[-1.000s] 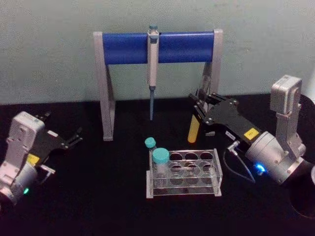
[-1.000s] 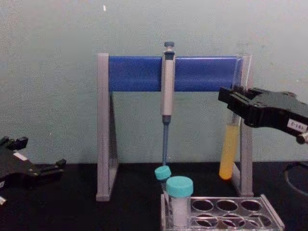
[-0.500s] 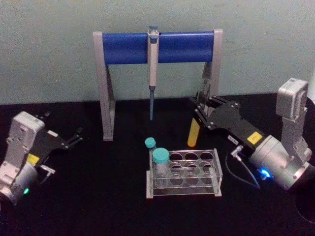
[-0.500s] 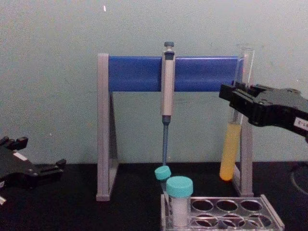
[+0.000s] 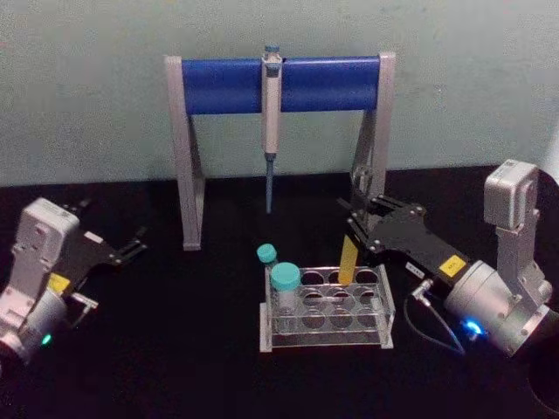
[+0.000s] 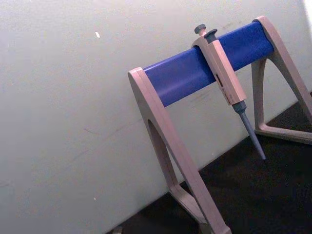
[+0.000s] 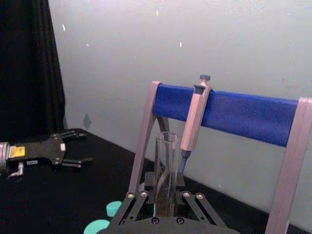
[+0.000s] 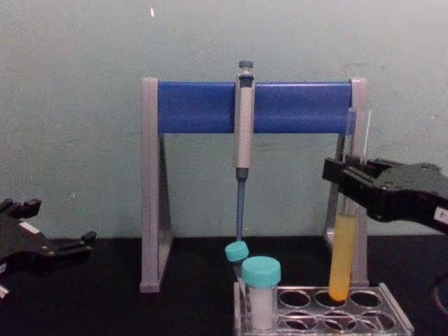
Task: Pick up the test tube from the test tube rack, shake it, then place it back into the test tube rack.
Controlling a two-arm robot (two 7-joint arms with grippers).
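Note:
The test tube stands upright with yellow-orange liquid in its lower part. Its round bottom sits at a back-row hole of the clear test tube rack. My right gripper is shut on the tube's clear upper part, above the liquid. In the right wrist view the tube's open top rises between my fingers. My left gripper rests open at the far left of the table, away from the rack.
A grey-and-blue pipette stand stands behind the rack with a pipette hanging from it. Two teal-capped vials occupy the rack's left end. The black table is bare to the left of the rack.
My right gripper has come down and forward with the test tube. The tube's bottom has dropped from mid-air behind the rack to a back-row hole. The left arm has not moved.

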